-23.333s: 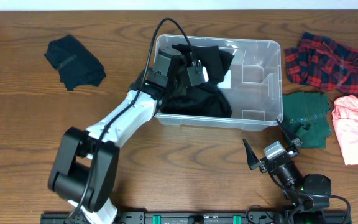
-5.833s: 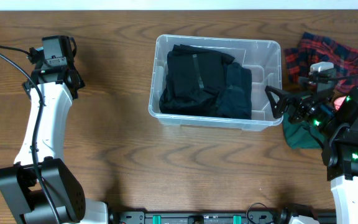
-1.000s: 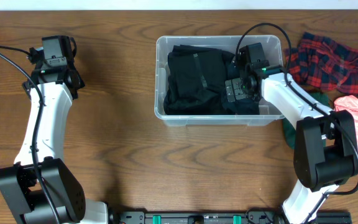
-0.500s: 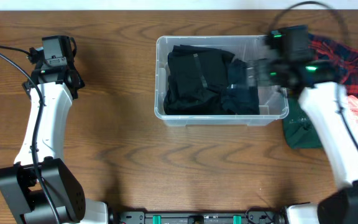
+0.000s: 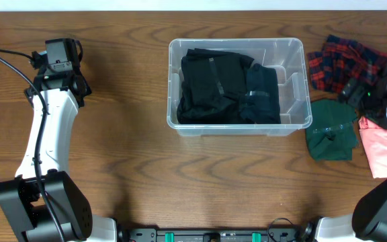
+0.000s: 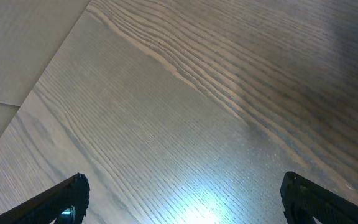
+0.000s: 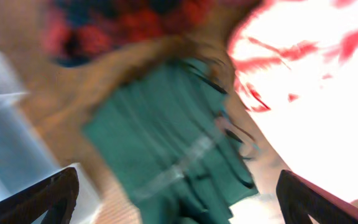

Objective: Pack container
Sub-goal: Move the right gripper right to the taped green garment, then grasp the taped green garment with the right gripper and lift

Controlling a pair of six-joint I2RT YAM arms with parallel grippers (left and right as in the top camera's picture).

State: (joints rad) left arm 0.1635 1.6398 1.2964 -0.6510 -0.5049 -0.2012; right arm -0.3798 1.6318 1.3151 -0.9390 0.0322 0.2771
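The clear plastic container (image 5: 239,42) stands at the back middle of the table, with black clothes (image 5: 213,87) filling its left and middle. My right gripper (image 5: 360,93) hangs open to the right of it, above a green cloth (image 5: 331,131). In the right wrist view its open gripper (image 7: 176,186) is empty, with the green cloth (image 7: 166,143) below and the container wall (image 7: 5,143) at the left. My left gripper (image 5: 62,64) is far off at the back left. The left wrist view shows it open (image 6: 184,186) over bare wood.
A red and blue plaid cloth (image 5: 345,60) lies at the back right, and a pink cloth (image 5: 381,144) lies right of the green one. Both show in the right wrist view, plaid (image 7: 123,18) and pink (image 7: 316,93). The table's edge runs near the left gripper.
My right arm has swung out of the container to the right and now hangs over the green cloth, leaving the black clothes inside. The left arm has moved from the container to the back left.
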